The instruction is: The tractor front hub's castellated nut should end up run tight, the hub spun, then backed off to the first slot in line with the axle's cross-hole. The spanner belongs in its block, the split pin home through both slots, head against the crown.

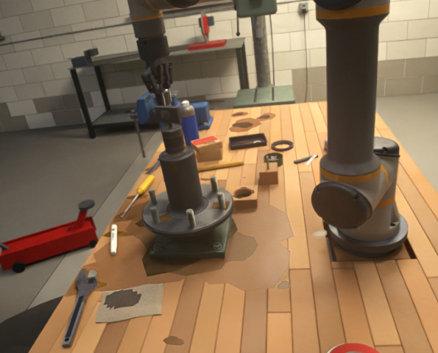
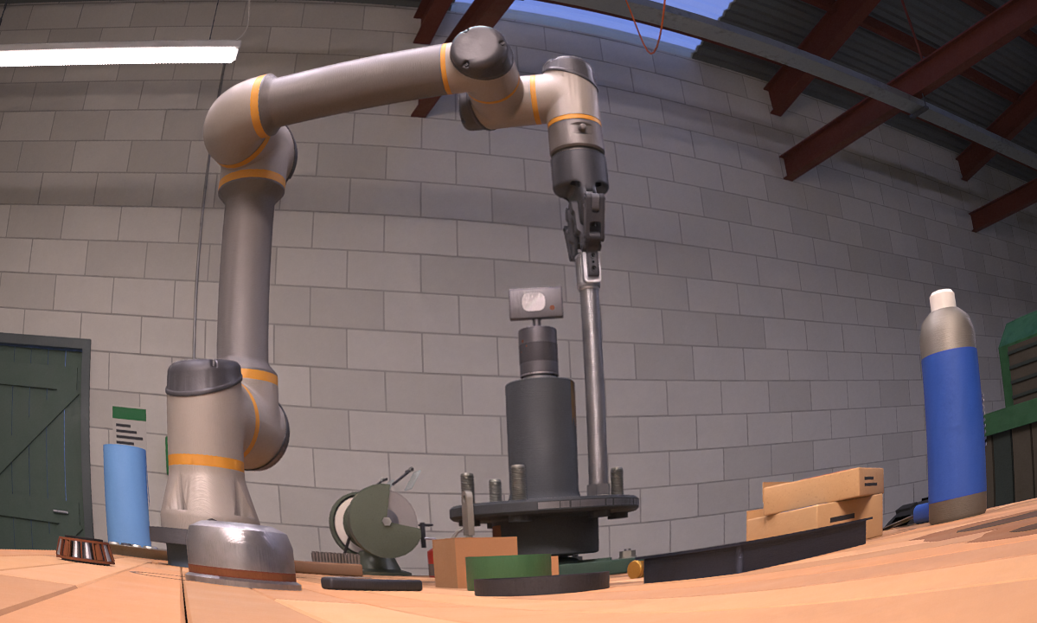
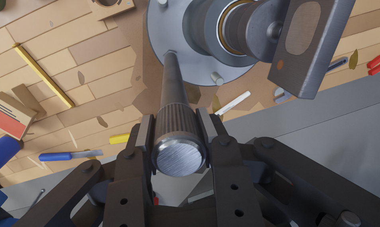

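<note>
The tractor front hub (image 1: 186, 197) stands upright on a green base near the bench's left edge, its studded flange (image 3: 183, 56) around a dark barrel. On top sits the castellated nut (image 2: 538, 350) with a flat-handled spanner (image 3: 304, 42) seated over it. A tall steel rod (image 2: 595, 380) rises from the flange rim beside the barrel, and my gripper (image 3: 175, 132) is clamped around its knurled top end, high above the flange. Two wooden blocks (image 1: 245, 195) stand on the bench right of the hub. I cannot make out the split pin.
Behind the hub stand a blue bottle (image 1: 189, 121), a red-labelled carton (image 1: 207, 146) and a black tray (image 1: 247, 140). A yellow screwdriver (image 1: 139, 192), a white marker (image 1: 113, 238) and an adjustable wrench (image 1: 78, 304) lie along the left edge. The arm's base (image 1: 363, 197) fills the right side.
</note>
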### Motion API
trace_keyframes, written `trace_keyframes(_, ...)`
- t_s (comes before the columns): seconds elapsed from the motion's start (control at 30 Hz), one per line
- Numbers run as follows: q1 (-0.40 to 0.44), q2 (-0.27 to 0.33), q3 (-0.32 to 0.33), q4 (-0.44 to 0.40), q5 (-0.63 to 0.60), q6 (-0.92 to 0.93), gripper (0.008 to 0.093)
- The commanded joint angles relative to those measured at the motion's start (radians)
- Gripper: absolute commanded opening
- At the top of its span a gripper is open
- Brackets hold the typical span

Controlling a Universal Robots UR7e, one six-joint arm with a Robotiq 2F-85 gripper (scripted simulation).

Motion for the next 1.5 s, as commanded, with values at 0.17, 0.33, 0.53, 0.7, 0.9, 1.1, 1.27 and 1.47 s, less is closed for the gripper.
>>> trace_keyframes(0.17,0.0,0.0,-0.001,0.0,0.0,0.0,0.008)
trace_keyframes(0.33,0.0,0.0,-0.001,0.0,0.0,0.0,0.0145)
trace_keyframes(0.53,0.0,0.0,-0.001,0.0,0.0,0.0,0.0265)
trace_keyframes(0.7,0.0,0.0,-0.001,0.0,0.0,0.0,0.0365)
trace_keyframes(0.9,0.0,0.0,-0.001,0.0,0.0,0.0,0.0485)
trace_keyframes(1.1,0.0,0.0,-0.001,0.0,0.0,0.0,0.058)
trace_keyframes(1.27,0.0,0.0,-0.001,0.0,0.0,0.0,0.058)
trace_keyframes(1.47,0.0,0.0,-0.01,0.009,0.0,0.0,0.058)
